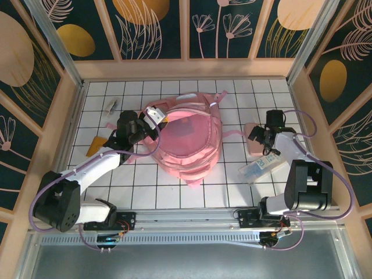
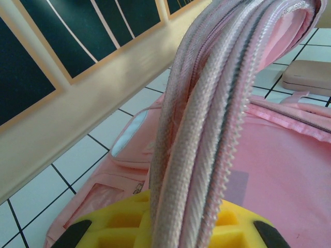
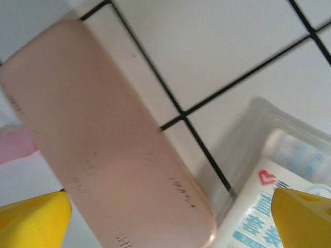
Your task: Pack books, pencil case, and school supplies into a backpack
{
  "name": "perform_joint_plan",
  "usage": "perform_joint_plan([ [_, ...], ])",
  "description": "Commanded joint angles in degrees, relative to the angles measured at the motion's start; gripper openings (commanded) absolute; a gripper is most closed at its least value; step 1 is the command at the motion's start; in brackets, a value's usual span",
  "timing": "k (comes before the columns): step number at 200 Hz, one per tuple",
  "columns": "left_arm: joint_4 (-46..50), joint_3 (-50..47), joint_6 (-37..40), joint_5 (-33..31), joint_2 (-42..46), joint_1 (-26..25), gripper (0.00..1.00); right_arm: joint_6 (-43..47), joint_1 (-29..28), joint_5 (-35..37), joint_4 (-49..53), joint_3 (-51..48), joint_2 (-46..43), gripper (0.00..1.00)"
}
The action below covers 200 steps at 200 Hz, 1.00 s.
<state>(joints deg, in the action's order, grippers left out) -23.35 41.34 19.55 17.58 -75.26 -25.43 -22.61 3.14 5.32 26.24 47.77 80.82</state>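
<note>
The pink backpack lies flat mid-table. My left gripper is shut on the backpack's zippered opening edge at its upper left; the yellow pads pinch the folded zipper bands and lift them. Over at the right, my right gripper hovers open above a pale pink pencil case. In the right wrist view its yellow fingertips stand wide on either side of the pencil case. An orange pad and a small grey-white piece lie left of the backpack. The books are out of view.
A clear packet with blue print lies just beside the pencil case, near the right arm; it also appears in the right wrist view. Wooden walls ring the tiled table. The pencil case is seen beyond the backpack.
</note>
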Motion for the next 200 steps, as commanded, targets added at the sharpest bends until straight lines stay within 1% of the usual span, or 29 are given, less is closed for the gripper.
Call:
perform_joint_plan([
  [1,-7.53,2.34,-2.41,3.86,0.96,-0.15,0.00,-13.04,5.16,0.75,2.82,-3.39,-4.97,0.99],
  [11,-7.42,2.31,-2.38,3.86,1.00,-0.10,0.00,-18.18,10.02,-1.93,3.25,-7.12,-7.89,0.99],
  [18,-7.43,2.19,-2.28,3.97,1.00,-0.10,0.00,-19.84,13.20,-4.07,3.55,-9.51,-9.44,0.99],
  [29,-7.42,1.99,-2.32,4.12,1.00,-0.07,0.00,-19.51,14.29,-4.09,3.83,-11.68,-11.37,0.99],
  [44,-7.43,1.74,-2.21,4.21,0.87,-0.06,0.00,-18.26,11.35,-2.84,6.71,-11.76,-13.53,0.99],
  [61,-7.36,1.64,-2.10,4.30,0.69,-0.05,0.00,-19.75,5.75,-0.26,10.98,-11.25,-15.28,0.99],
  [80,-7.53,1.72,-2.06,4.48,0.29,-0.04,0.00,-23.88,1.32,-2.38,12.78,-12.94,-16.18,0.99],
  [94,-7.97,1.64,-2.27,4.56,-0.12,-0.06,0.00,-25.08,0.57,-3.93,11.00,-14.93,-15.72,0.99],
  [119,-8.99,1.37,-3.28,5.08,-0.58,-0.06,0.00,-24.80,-0.11,-1.34,8.95,-15.66,-10.82,0.99],
  [143,-8.29,1.37,-2.73,5.12,-0.49,-0.03,0.00,-23.84,-2.75,2.53,8.58,-13.50,-4.02,0.99],
  [167,-7.83,1.21,-1.94,4.39,-0.03,-0.06,0.00,-25.05,-5.18,1.96,5.69,-13.81,-1.59,0.99],
  [186,-7.83,0.80,-1.88,4.20,0.22,0.00,0.00,-26.92,-5.25,-0.13,3.51,-15.25,0.67,0.99],
  [200,-7.89,0.59,-1.97,4.21,0.36,-0.01,0.00,-27.68,-5.47,-1.23,1.45,-16.47,0.53,0.93],
])
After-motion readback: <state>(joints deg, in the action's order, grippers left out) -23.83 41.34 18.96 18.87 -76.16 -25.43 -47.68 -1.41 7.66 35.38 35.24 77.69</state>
